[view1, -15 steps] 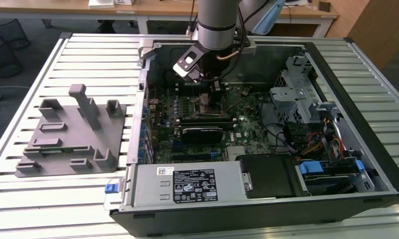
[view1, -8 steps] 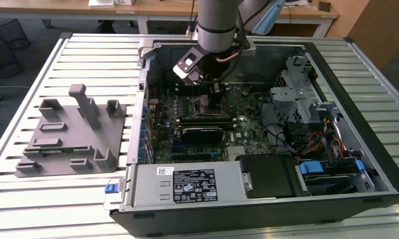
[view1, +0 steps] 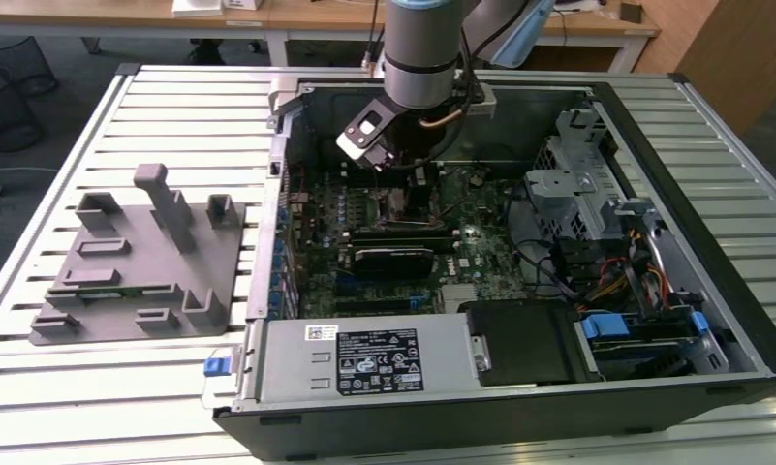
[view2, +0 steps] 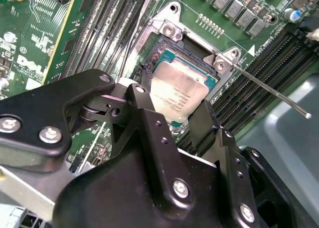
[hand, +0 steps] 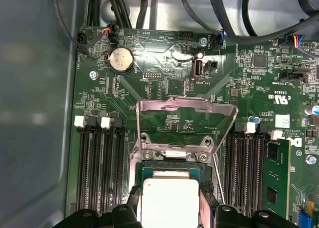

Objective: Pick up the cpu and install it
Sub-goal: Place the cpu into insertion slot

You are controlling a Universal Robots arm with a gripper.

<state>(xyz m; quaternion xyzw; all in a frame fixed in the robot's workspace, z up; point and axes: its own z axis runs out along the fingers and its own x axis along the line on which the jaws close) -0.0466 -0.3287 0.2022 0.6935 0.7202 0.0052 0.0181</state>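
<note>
Second wrist view: the fingers (view2: 145, 104) of the gripper (view2: 174, 117) are clamped on opposite edges of the cpu (view2: 182, 87) at the open socket (view2: 167, 31). Its thin metal lever (view2: 271, 91) juts free beside it.

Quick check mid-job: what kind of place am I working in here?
Likely an electronics lab or workshop: an open computer case sits on a slatted metal table beside a grey parts fixture, with wooden desks behind.
</note>
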